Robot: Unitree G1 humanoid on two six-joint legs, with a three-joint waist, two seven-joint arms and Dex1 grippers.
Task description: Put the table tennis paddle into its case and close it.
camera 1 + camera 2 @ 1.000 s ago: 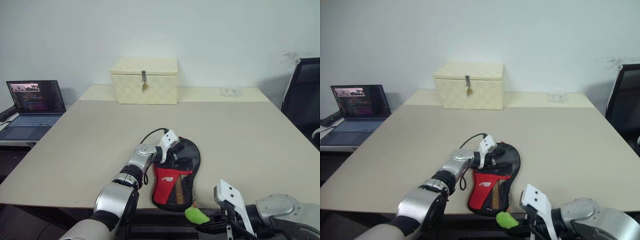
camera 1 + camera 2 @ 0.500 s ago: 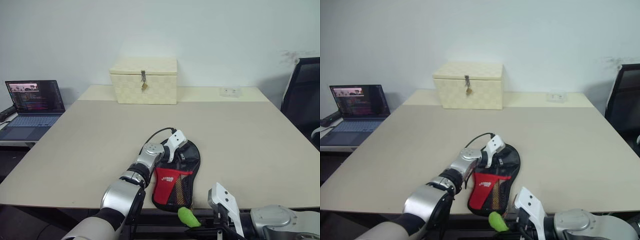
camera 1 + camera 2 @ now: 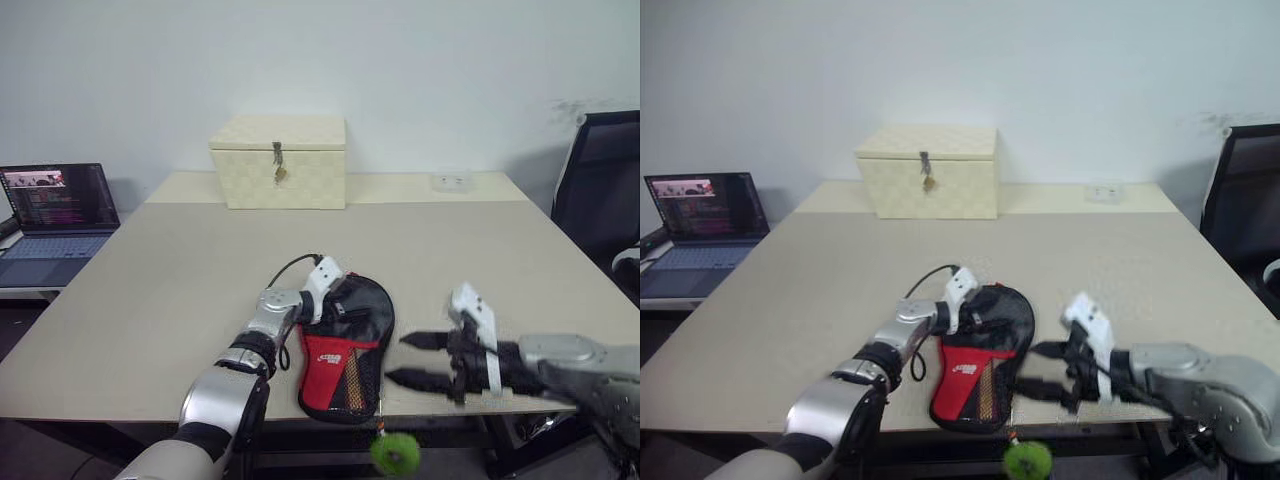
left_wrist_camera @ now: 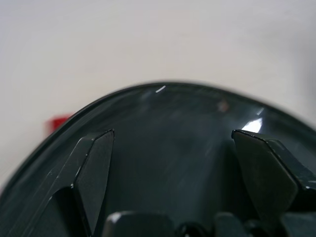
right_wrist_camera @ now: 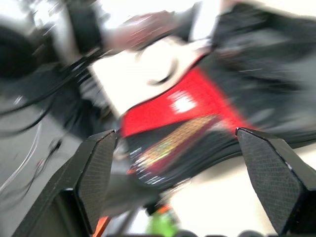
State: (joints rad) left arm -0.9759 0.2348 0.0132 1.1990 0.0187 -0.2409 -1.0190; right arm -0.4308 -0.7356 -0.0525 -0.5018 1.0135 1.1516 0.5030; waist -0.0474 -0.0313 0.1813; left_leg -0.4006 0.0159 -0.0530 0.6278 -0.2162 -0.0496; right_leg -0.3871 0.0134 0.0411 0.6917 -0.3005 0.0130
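The case (image 3: 345, 345), black with a red mesh panel and white logo, lies flat near the table's (image 3: 180, 270) front edge. Its green zip tag (image 3: 396, 455) dangles below that edge. My left gripper (image 3: 325, 290) is open, its fingers (image 4: 96, 168) spread over the case's round black end (image 4: 168, 148). To the right of the case, just above the table, my right gripper (image 3: 398, 360) is open, pointing at the red panel (image 5: 182, 106) and holding nothing. The table tennis paddle is hidden.
A cream checkered box (image 3: 278, 160) with a metal latch stands at the back of the table. A small white item (image 3: 452, 181) lies at the back right. An open laptop (image 3: 55, 215) sits on a side surface at the left, a black chair (image 3: 600, 190) at the right.
My right gripper has let go of the green zip tag, opened, and risen forward to beside the case. The tag now hangs free. My left hand shifted slightly left.
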